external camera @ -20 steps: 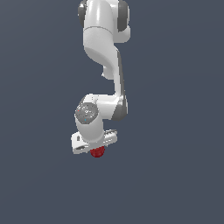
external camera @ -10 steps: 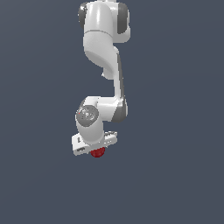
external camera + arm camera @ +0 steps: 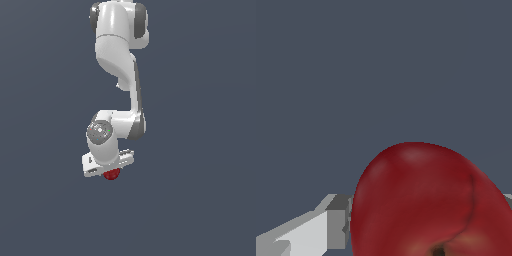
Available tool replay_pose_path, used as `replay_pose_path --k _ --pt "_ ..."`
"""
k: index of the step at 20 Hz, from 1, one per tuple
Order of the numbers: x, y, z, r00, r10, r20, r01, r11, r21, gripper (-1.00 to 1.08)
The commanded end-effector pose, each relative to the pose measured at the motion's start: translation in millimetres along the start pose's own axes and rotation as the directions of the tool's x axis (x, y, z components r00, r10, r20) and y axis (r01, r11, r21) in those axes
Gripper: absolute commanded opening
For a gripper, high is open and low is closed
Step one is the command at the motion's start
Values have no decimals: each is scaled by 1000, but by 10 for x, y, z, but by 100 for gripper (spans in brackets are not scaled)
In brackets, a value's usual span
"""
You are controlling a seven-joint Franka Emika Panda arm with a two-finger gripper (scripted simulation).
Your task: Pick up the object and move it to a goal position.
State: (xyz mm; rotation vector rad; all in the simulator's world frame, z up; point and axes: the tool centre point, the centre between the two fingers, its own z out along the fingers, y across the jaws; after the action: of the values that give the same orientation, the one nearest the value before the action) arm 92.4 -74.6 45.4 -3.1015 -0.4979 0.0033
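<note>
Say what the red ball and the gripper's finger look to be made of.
Red ball: looks like fruit skin, smooth with a soft sheen; a dark crease and a stem-like dimple suggest an apple, though it is only a render. Finger: flat, matte light grey with hard edges, like plastic or painted metal; the look cannot settle which.

In the exterior view the arm (image 3: 120, 65) reached down from the top edge, and the claw (image 3: 111, 171) sat at its lower end, a little to the exterior view's left of centre. The ball (image 3: 112, 174) sat directly under the claw, touching it. In the wrist view the ball (image 3: 431, 205) lay just beside a finger (image 3: 311, 232).
</note>
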Motion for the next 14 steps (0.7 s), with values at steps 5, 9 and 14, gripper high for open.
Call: replay_pose_path --k 5,9,14 --pt "-32 -85 -44 1000 0 0 0 1000 0 -100" --pt "-81 -204 -102 1000 0 0 0 1000 0 -100" --pt "-176 -438 -216 1000 0 0 0 1000 0 -100"
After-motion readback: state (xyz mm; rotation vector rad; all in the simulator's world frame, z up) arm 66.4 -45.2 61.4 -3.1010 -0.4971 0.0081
